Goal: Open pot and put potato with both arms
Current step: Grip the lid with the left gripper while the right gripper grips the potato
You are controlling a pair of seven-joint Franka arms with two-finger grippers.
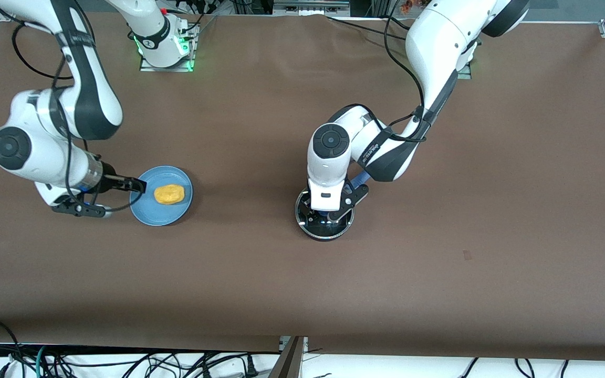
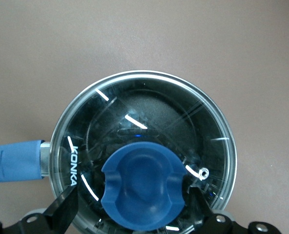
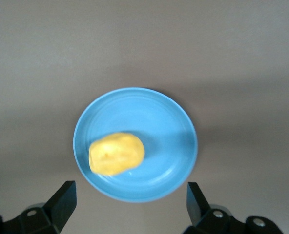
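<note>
Pot [image 1: 325,223] lidded under open L gripper [image 1: 327,216]

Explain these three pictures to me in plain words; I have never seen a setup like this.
Two white robot arms stand at a brown table. The big picture looks down from a high camera facing them. The other two come from cameras on each arm's wrist.

The left gripper is low over a small black pot with a blue handle. Its open fingers stand either side of the blue knob on the glass lid.

The right gripper hangs open at the edge of a blue plate, which holds a yellow potato.

Nothing is held.
</note>
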